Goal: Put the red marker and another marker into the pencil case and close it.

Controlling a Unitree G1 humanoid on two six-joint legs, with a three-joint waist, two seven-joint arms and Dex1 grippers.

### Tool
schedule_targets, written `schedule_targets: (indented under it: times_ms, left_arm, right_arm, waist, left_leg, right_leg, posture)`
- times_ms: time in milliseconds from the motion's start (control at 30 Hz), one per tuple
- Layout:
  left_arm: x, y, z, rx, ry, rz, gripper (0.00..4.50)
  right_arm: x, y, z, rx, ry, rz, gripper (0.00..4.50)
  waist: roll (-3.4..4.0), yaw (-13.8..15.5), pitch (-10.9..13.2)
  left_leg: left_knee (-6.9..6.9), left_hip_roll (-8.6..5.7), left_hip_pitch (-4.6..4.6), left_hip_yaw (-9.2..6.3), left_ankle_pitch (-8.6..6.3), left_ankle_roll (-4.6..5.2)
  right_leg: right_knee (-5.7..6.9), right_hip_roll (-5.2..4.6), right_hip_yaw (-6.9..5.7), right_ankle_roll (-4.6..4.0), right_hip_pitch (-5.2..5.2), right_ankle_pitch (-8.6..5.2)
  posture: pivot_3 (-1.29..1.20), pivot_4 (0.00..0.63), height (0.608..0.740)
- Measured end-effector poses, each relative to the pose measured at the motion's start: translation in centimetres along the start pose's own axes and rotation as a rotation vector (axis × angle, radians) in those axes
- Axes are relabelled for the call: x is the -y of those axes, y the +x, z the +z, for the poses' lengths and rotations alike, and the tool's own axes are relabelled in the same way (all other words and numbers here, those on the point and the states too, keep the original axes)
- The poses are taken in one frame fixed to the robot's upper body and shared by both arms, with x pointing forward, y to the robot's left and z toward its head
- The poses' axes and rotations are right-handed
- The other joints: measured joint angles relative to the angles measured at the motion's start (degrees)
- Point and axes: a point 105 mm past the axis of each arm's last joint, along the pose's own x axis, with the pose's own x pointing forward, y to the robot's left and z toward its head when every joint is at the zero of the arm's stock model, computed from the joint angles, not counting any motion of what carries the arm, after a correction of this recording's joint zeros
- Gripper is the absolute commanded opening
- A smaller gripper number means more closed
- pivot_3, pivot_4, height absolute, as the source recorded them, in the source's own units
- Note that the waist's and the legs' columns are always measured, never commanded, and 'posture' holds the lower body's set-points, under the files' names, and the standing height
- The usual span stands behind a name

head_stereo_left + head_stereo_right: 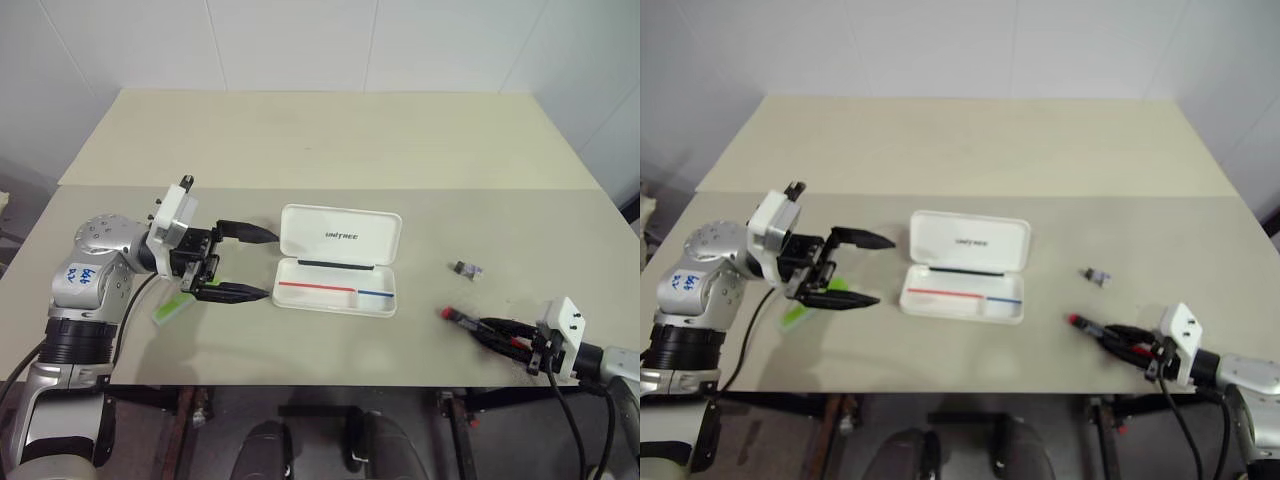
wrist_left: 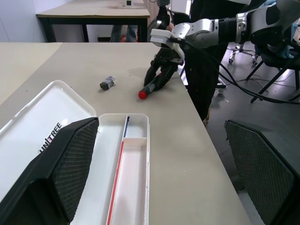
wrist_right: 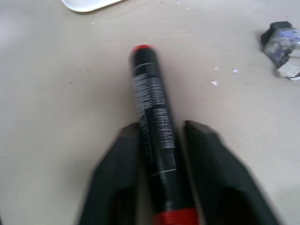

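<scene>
Grasp of the red marker [image 3: 157,140] at the surface [image 1: 330,140] edge.
Right claw [image 1: 492,332] had closed on it, well right of the open pencil case [image 1: 340,258]; left claw [image 1: 245,262] gaped empty near the green marker [image 1: 170,310]. Next: lift, carry into the tray.

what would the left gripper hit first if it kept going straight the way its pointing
Probably the open pencil case. The left gripper points level toward the robot's right with its jaws wide open, hovering just short of the case's near end. It may ride above the tray and meet the raised lid instead; height is unclear.
</scene>
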Motion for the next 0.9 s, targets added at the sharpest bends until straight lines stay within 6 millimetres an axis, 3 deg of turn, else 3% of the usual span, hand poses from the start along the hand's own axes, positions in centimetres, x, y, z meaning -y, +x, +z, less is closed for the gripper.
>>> schedule_targets:
  times_ms: [233,400,567,900]
  left_arm:
    - [0.0,-0.1,-0.3,-0.008,0.019,0.019,4.50]
    - [-0.1,-0.5,-1.2,-0.039,0.032,0.050,4.50]
    - [-0.5,-1.5,-2.8,-0.076,0.035,0.105,4.50]
    - [-0.3,-2.3,-3.5,-0.083,0.039,0.162,4.50]
  right_arm:
    - [-0.6,0.8,1.0,0.008,-0.041,0.027,0.61]
    - [-0.3,2.8,6.8,0.129,-0.226,0.069,0.61]
    - [-1.6,6.9,11.6,0.234,-0.301,0.168,0.61]
    - [-6.2,13.8,15.1,0.260,-0.297,0.459,0.61]
  waist:
    - [0.01,-0.1,0.0]
    - [0.04,-0.9,0.0]
    - [0.04,-1.3,0.0]
    - [0.04,-1.6,0.0]
  left_leg:
    - [0.01,0.05,0.02,0.04,0.01,0.00]
    - [0.04,0.08,0.03,0.10,0.05,0.02]
    - [0.02,0.18,0.00,0.09,0.04,-0.01]
    - [0.06,0.14,-0.05,0.06,-0.09,0.04]
  right_leg:
    - [0.01,-0.02,0.05,0.00,-0.01,0.00]
    - [0.02,-0.03,0.10,0.01,-0.02,0.01]
    - [0.09,-0.06,0.08,-0.07,-0.10,-0.02]
    - [0.25,-0.07,-0.09,-0.07,-0.15,-0.03]
  posture:
    - [0.00,0.150,0.740]
    - [0.00,0.150,0.740]
    - [0.00,0.150,0.740]
    - [0.00,0.150,0.740]
